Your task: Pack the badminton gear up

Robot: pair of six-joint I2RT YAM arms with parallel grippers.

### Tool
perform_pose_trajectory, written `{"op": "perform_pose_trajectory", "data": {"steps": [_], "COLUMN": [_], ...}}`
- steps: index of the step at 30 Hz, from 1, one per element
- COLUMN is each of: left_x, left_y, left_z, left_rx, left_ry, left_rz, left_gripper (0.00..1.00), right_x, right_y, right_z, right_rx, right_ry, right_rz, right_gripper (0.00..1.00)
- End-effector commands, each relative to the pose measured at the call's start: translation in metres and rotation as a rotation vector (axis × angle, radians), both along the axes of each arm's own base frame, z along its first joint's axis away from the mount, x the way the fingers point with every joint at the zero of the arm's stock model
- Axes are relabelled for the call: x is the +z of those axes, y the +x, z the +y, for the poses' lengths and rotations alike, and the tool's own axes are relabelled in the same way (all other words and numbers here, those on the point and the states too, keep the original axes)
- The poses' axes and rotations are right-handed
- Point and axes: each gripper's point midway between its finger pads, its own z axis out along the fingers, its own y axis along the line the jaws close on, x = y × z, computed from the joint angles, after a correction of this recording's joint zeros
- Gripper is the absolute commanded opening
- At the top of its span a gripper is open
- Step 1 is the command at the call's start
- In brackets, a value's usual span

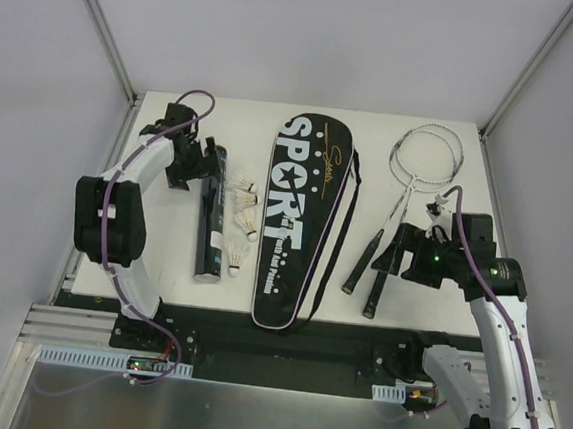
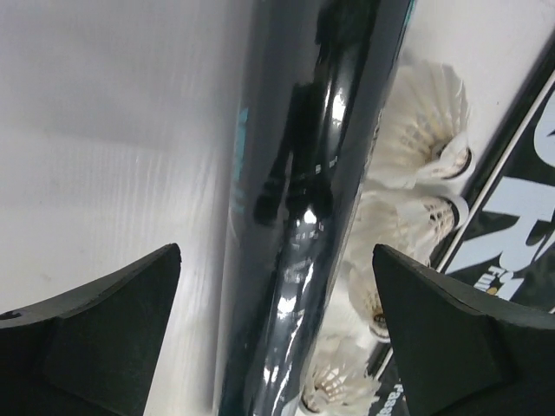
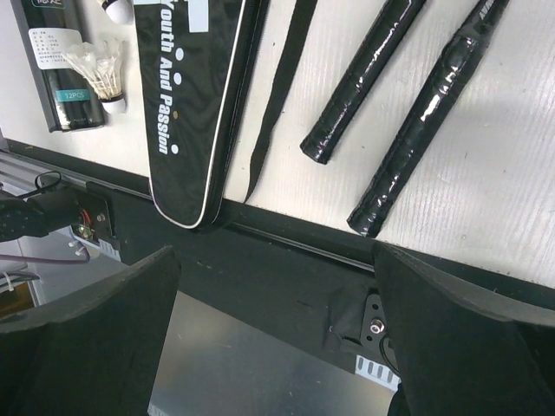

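The long black tube (image 1: 212,218) lies on the table's left side, with several white shuttlecocks (image 1: 246,203) loose on its right. My left gripper (image 1: 200,165) is open at the tube's far end. In the left wrist view the tube (image 2: 303,217) runs between the spread jaws of the left gripper (image 2: 276,251), and shuttlecocks (image 2: 425,113) lie beside it. The black SPORT bag (image 1: 301,221) lies flat mid-table. Two rackets (image 1: 427,157) lie right of it. My right gripper (image 1: 396,252) is open and empty over their black handles (image 3: 429,121).
The bag's strap (image 3: 282,95) trails toward the table's front edge (image 3: 286,238). The bag (image 3: 195,95), tube end (image 3: 65,78) and two shuttlecocks (image 3: 95,74) show in the right wrist view. Metal frame posts (image 1: 102,28) rise at the back corners.
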Motion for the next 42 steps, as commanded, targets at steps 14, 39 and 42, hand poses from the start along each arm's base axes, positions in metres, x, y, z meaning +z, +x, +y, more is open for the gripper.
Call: {"op": "perform_pose_trajectory", "data": {"steps": [14,39,42], "left_x": [-0.040,0.110,0.126], "left_y": [0.061,0.031,0.008], "left_z": [-0.018,-0.006,-0.025], "left_rx": [-0.126,-0.217,-0.314], "left_ry": [0.067,0.242,0.190], "left_rz": [0.035,-0.326,-0.380], "left_gripper": [0.89,0.39,0.33], "right_x": [0.009,0.014,0.027], "right_y": [-0.015,-0.019,-0.010], "right_z": [-0.005,-0.007,-0.002], "right_rx": [0.005,0.020,0.043], "right_ry": [-0.025,-0.055,-0.047], "right_rz": [0.018,0.067,0.039], "right_gripper": [0.96,0.96,0.96]}}
